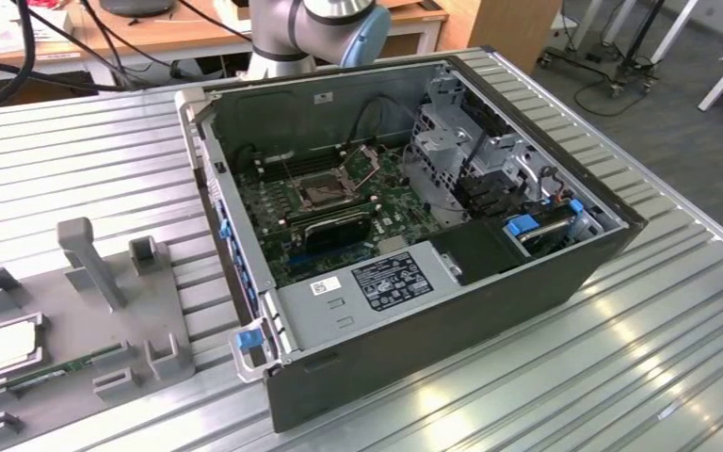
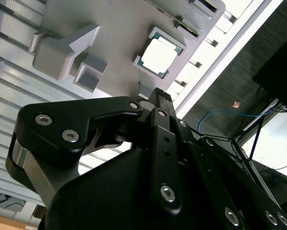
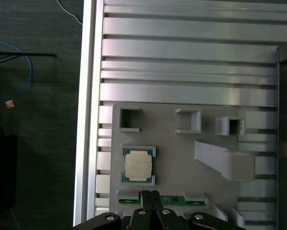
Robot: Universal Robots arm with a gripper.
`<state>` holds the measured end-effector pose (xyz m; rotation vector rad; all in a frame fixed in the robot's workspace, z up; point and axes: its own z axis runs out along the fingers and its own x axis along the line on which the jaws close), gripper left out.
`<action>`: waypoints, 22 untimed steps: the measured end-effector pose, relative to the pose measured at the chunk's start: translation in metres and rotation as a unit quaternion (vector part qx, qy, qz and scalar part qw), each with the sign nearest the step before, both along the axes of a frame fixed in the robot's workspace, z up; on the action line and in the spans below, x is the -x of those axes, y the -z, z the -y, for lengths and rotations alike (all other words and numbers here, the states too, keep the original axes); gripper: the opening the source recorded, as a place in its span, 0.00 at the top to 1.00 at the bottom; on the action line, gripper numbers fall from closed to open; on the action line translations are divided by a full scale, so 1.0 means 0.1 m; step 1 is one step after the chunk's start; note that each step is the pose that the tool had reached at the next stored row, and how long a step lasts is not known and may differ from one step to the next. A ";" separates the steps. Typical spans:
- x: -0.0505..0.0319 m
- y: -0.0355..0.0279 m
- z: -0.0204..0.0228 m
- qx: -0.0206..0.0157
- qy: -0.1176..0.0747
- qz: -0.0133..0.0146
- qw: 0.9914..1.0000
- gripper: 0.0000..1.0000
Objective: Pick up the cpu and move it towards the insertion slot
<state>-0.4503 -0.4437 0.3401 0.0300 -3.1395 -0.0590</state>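
The cpu (image 1: 10, 345) is a small square chip with a silvery top. It lies in a holder on the grey fixture plate (image 1: 98, 325) at the exterior view's left. Both wrist views look down on the cpu (image 3: 137, 165) (image 2: 159, 56) from well above. My gripper (image 3: 150, 193) (image 2: 157, 94) hangs high over the plate's edge, beside the chip, shut with nothing in it. The insertion slot (image 1: 324, 191) is the square socket with a dark centre on the green board inside the open computer case (image 1: 563, 273).
A thin green memory stick (image 1: 71, 365) (image 3: 172, 199) lies on the fixture near the chip. An upright grey post (image 1: 86, 259) and small brackets stand on the same plate. The ribbed metal table (image 1: 72, 160) ends close beside the fixture, with dark floor (image 3: 38, 120) beyond.
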 end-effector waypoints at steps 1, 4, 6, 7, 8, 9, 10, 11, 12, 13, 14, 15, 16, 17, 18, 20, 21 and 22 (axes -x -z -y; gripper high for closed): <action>0.000 0.018 0.000 0.000 0.000 0.000 1.000 0.89; 0.000 0.073 0.000 0.000 0.000 -0.001 1.000 0.89; 0.000 0.107 0.000 0.000 0.000 -0.001 1.000 0.89; 0.000 0.120 0.000 0.000 0.000 -0.001 1.000 0.89; 0.000 0.131 0.000 0.000 0.000 -0.001 1.000 0.89; 0.000 0.140 0.000 0.000 0.000 -0.001 1.000 0.89; 0.000 0.149 0.000 0.000 0.000 -0.001 1.000 0.89; 0.000 0.155 0.000 0.000 0.000 -0.002 1.000 0.89; 0.000 0.160 0.000 0.000 0.000 -0.002 1.000 0.89; 0.000 0.167 0.000 0.000 0.000 -0.002 1.000 0.89; 0.000 0.173 0.000 0.000 0.000 -0.001 1.000 0.89; 0.001 0.179 0.001 0.000 0.000 -0.001 1.000 0.89; 0.003 0.184 0.001 0.000 0.000 -0.002 1.000 0.89; 0.006 0.188 0.001 0.000 0.000 -0.002 1.000 0.89; 0.009 0.193 0.000 0.000 0.000 -0.002 1.000 0.89; 0.017 0.199 0.000 0.000 0.000 -0.001 1.000 0.89; 0.017 0.199 0.000 0.000 0.000 -0.001 1.000 0.89; 0.017 0.199 0.000 0.000 0.000 -0.001 1.000 0.89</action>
